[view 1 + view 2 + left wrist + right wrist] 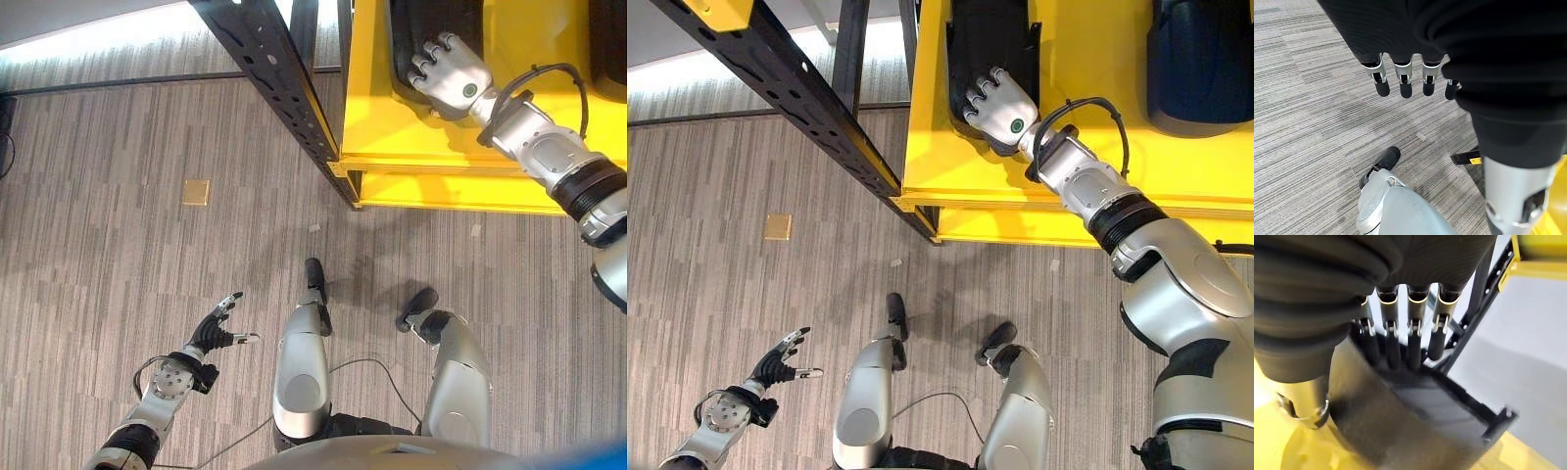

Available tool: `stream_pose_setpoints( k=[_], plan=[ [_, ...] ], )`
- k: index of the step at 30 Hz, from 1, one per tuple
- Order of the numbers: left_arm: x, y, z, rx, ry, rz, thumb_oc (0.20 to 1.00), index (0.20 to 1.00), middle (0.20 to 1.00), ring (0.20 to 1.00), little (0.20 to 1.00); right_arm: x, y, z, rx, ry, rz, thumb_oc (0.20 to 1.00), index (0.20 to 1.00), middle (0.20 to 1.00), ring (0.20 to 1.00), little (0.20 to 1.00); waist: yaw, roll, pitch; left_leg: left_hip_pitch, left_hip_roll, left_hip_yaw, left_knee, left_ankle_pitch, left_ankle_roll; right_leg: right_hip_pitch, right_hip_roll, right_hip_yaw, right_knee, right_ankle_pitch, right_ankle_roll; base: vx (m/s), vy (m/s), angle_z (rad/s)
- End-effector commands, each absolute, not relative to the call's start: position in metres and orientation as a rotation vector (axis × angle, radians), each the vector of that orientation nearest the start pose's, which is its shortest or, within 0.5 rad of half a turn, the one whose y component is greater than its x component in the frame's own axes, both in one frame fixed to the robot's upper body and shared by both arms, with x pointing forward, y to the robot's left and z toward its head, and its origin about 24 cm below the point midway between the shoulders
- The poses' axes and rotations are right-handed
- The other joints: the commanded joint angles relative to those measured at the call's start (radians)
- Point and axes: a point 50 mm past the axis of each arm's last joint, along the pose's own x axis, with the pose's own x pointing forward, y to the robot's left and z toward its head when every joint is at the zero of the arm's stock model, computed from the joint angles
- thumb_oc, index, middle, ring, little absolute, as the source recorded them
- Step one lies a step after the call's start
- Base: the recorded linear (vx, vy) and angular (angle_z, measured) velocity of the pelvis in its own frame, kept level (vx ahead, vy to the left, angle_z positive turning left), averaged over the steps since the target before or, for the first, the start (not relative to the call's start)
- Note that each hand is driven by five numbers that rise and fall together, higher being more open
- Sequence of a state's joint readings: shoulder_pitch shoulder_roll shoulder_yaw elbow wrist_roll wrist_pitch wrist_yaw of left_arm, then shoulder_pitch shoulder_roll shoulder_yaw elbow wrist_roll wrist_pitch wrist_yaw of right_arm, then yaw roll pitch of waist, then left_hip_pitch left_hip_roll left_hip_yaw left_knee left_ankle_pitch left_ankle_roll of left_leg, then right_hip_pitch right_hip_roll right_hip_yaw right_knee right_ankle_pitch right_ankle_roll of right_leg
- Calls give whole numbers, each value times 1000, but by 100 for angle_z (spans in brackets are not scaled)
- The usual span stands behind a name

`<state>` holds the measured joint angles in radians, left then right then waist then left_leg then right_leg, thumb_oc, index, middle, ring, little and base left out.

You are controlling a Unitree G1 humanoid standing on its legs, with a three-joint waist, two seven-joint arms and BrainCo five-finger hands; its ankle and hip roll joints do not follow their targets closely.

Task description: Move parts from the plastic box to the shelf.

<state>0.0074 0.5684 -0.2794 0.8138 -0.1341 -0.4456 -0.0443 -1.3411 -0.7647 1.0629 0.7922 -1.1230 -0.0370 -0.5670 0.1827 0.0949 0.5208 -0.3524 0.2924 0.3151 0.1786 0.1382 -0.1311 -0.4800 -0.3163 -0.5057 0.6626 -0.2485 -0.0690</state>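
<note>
Right hand (999, 108) lies with bent fingers over the black part (994, 39) on the yellow shelf (1097, 78), apparently gripping nothing, so it should lift off gently; left hand (211, 333) hangs open, holding nothing.

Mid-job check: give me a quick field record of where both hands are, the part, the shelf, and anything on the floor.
right hand: resting on a black part on the shelf, fingers bent over it
black part: lying on the yellow shelf surface, near its front edge
second part: dark part farther right on the same shelf
shelf: yellow deck, black perforated upright at its left
left hand: low over the carpet, open, empty
floor: small yellow square on grey carpet
</note>
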Motion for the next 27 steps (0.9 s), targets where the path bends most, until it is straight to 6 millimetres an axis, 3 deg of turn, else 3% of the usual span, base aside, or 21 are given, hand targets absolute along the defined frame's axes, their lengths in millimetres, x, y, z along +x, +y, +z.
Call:
stream_pose_setpoints(
  k=[1, 13, 17, 20, 22, 25, 26, 27],
  plan=[
    [180, 286, -67, 521, 468, -157, 1000, 1000, 1000, 1000, 1000, 398, -171, 282, -2377, -995, -264, 1000, 1000, 1000, 1000, 1000, 25, -11, -7, 4, 86, 17, 53, -64, -37, -27, -44, 86, 35, 1, 167, 0, 0, 0],
    [176, 284, -70, 516, 478, -157, 1000, 1000, 1000, 1000, 1000, 395, -170, 282, -2308, -1039, -287, 1000, 1000, 1000, 1000, 1000, 23, -16, -17, 20, 80, 19, 50, -69, -33, -9, -35, 87, 29, -4, 166, 0, 0, 0],
    [172, 281, -74, 509, 480, -158, 1000, 1000, 1000, 1000, 1000, 392, -174, 282, -2069, -1067, -350, 1000, 1000, 1000, 1000, 1000, 20, -16, -22, 30, 77, 19, 45, -70, -30, 1, -29, 90, 25, -7, 165, 1, 9, 0],
    [165, 275, -81, 486, 488, -142, 1000, 1000, 1000, 1000, 1000, 383, -174, 283, -1682, -1156, -447, 1000, 1000, 1000, 1000, 1000, 5, -17, -30, 50, 74, 25, 35, -72, -29, 18, -20, 95, 14, -9, 166, 15, 67, 0],
    [163, 274, -82, 477, 490, -136, 1000, 1000, 1000, 1000, 1000, 379, -173, 281, -1584, -1188, -466, 1000, 1000, 1000, 1000, 1000, 0, -17, -32, 58, 73, 28, 29, -72, -28, 25, -19, 95, 9, -9, 167, 13, 64, -1],
    [152, 265, -92, 445, 514, -106, 1000, 1000, 1000, 1000, 1000, 362, -176, 274, -1269, -1243, -547, 1000, 1000, 1000, 1000, 1000, -28, -19, -45, 97, 69, 43, 6, -71, -25, 61, -12, 102, -22, -7, 171, 40, 119, -9],
    [150, 265, -93, 442, 519, -101, 1000, 1000, 1000, 1000, 1000, 360, -178, 273, -1239, -1235, -565, 1000, 1000, 1000, 1000, 1000, -29, -22, -47, 104, 69, 46, 3, -71, -25, 67, -12, 103, -27, -6, 172, 70, 142, -24],
    [142, 261, -99, 418, 539, -71, 1000, 1000, 1000, 1000, 1000, 346, -183, 267, -1049, -1231, -605, 1000, 1000, 1000, 1000, 1000, -56, -27, -59, 131, 70, 57, -11, -71, -24, 95, -5, 110, -56, 0, 171, 76, 126, -26]
  ],
)
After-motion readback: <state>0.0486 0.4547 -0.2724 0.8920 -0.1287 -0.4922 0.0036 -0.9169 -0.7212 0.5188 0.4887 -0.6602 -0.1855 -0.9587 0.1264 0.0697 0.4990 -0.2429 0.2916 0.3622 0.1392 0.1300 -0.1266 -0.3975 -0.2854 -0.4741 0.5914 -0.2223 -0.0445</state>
